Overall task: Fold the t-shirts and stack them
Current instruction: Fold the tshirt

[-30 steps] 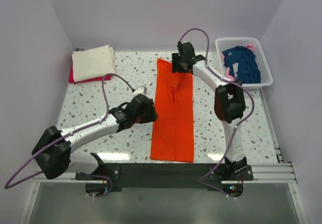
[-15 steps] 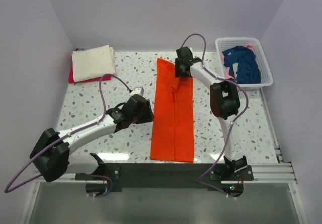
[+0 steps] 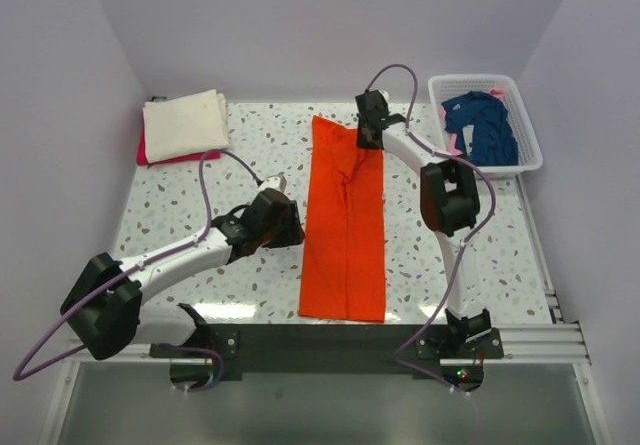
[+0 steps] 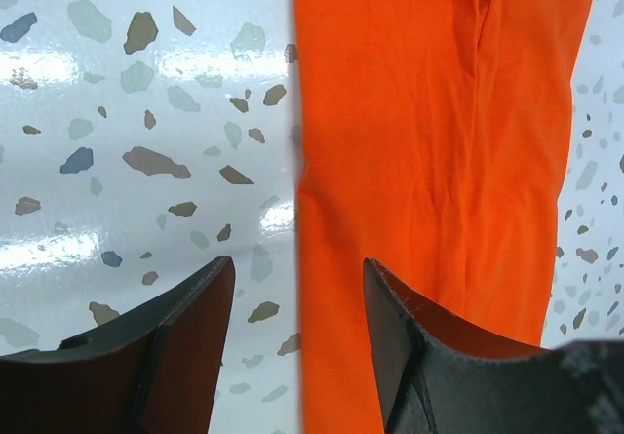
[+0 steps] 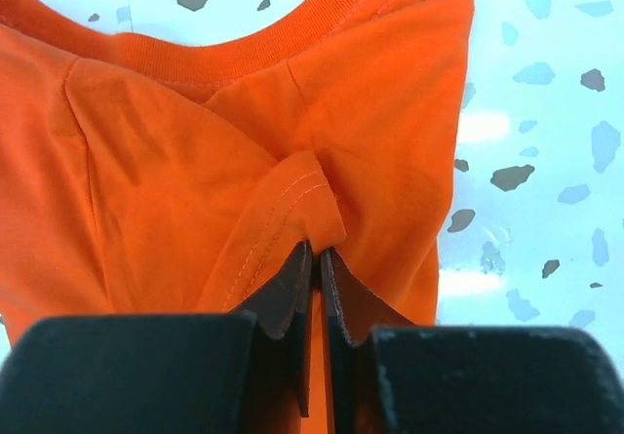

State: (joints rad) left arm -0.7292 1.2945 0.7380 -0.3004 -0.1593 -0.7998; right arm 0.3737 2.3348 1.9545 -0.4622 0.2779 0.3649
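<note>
Right jaws newly tight on orange t-shirt (image 5: 175,180) fold

Top ext: fixed high behind near edge of table (image 3: 170,205), facing down & fwd, far off, whole table seen. L wrist: close, down on orange t-shirt (image 4: 429,141) left edge. R wrist: v. close on its collar end. Shared by all: that shirt.

Down the middle of the table (image 3: 200,180), near edge to far, lies the long t-shirt (image 3: 345,235). The left fingers (image 4: 166,356) straddle its left edge, one over bare table and one over cloth. The right fingers (image 5: 356,302) sit at its far end with a fold between them and the collar (image 5: 224,49) just ahead. Well beyond and left of the left fingers lie the stacked t-shirts (image 3: 183,125). To the right of the right fingers stands the basket (image 3: 480,78), with more t-shirts (image 3: 482,130) in it.
</note>
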